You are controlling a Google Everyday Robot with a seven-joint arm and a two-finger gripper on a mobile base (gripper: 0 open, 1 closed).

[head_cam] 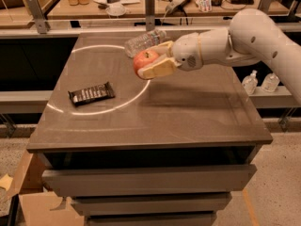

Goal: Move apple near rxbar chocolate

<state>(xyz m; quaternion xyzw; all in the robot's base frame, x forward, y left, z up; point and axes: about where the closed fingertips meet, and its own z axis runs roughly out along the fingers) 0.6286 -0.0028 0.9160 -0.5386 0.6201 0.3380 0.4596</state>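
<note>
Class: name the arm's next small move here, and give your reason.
Probably shift left and nearer the camera, toward the bar, then lower. The pincer holds the apple above the table, well to the right of the bar and apart from it.

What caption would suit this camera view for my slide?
White robot gripper, fingers closed on a round red-orange apple, holds it above the brown table, away from the flat dark wrapped rxbar chocolate.
</note>
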